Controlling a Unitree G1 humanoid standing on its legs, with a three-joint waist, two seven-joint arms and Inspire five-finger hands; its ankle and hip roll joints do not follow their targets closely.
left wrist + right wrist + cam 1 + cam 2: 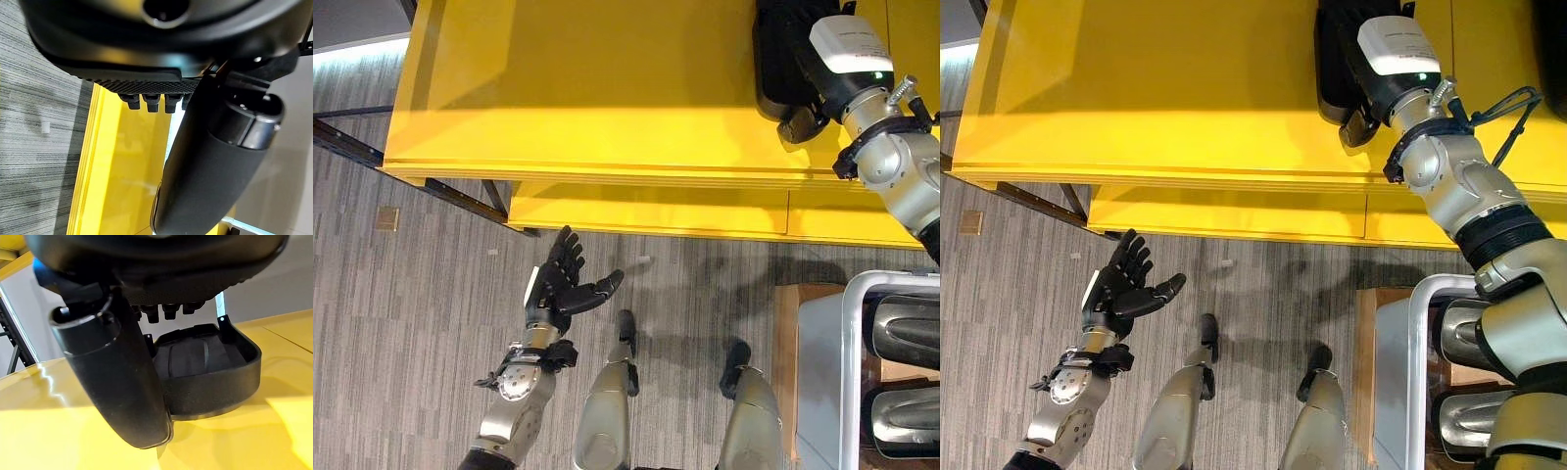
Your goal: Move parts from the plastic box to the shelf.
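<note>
Right robot hand (1356, 122) rests fingers-straight beside black part (205, 372) on yellow shelf (587, 88) — left robot hand (563, 284) hangs open.

Yellow shelf (607, 88) with two black moulded parts (210, 372) lying flat on its top, over grey carpet floor (411, 323).

shelf (607, 88): yellow | part (205, 372): black | floor (401, 343): grey striped | plastic box (822, 372): pale grey

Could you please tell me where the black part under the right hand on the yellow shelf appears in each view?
Left eye view: black part at the top right, under the right hand.
Right eye view: top, right of centre.
Right wrist view: centre.
Shared landmark: the yellow shelf.
</note>
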